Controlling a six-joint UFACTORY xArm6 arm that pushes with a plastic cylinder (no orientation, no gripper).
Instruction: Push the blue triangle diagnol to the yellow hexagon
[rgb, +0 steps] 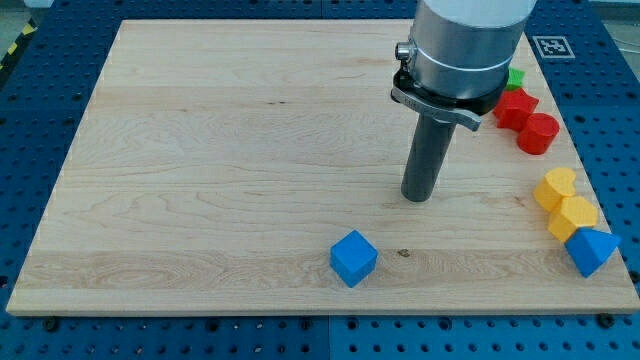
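The blue triangle lies at the board's right edge near the view's bottom right, touching the lower of two yellow blocks. The yellow hexagon sits just above-left of it, with another yellow block above that. My tip rests on the board at centre right, well to the left of the yellow blocks and the blue triangle. A blue cube lies below-left of my tip, near the board's bottom edge.
Two red blocks sit at the right edge above the yellow ones. A green block peeks out behind the arm's grey housing. The wooden board lies on a blue perforated table.
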